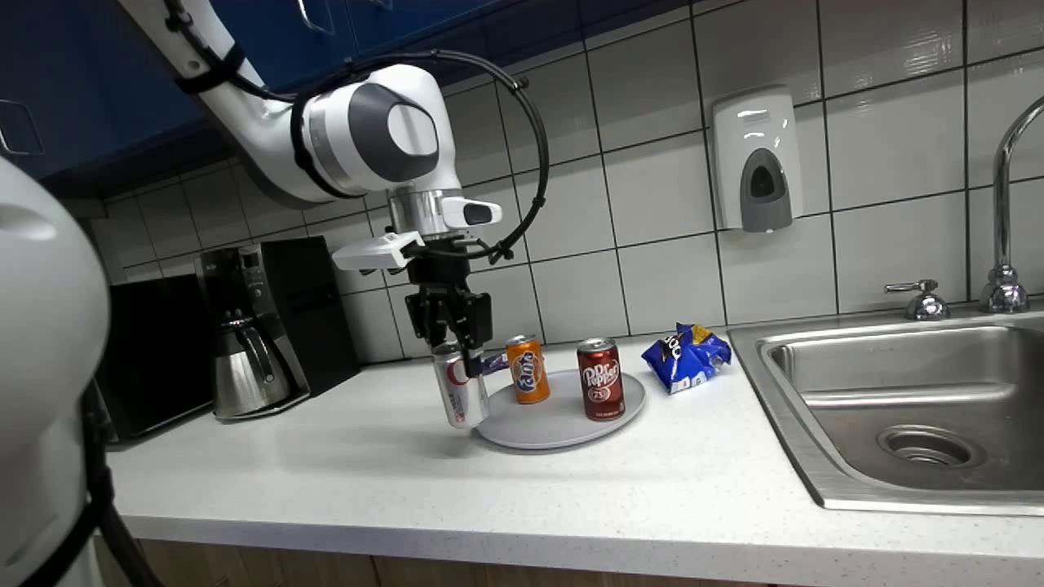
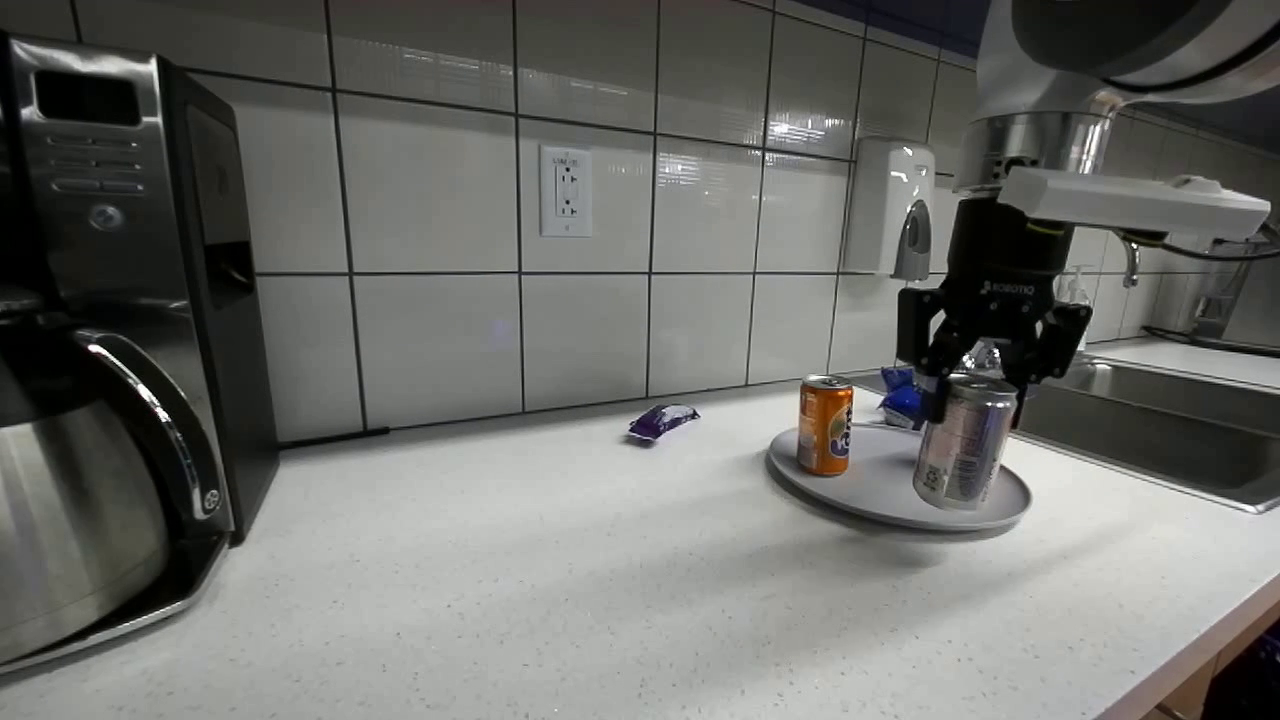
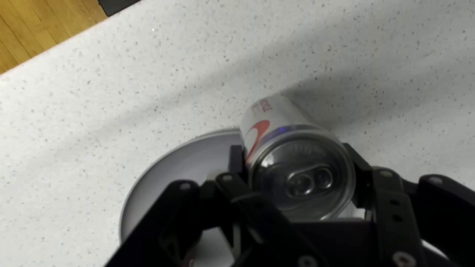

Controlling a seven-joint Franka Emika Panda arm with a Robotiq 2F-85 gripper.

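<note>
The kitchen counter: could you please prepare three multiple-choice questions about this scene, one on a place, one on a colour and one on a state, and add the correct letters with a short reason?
1. Where does the blue bag lie?
A) In the coffee pot
B) On the counter, near the sink
C) On the soap dispenser

2. What colour is the Dr Pepper can?
A) Orange
B) Green
C) Dark red

3. In what state is the gripper?
A) Closed around the silver can
B) Fully spread, holding nothing
C) Closed around the blue bag

1 B: in an exterior view it lies on the white surface beside the sink.
2 C: in an exterior view its body is dark red; the orange one is the Fanta can.
3 A: in the wrist view fingers touch the silver can on both sides.
</note>
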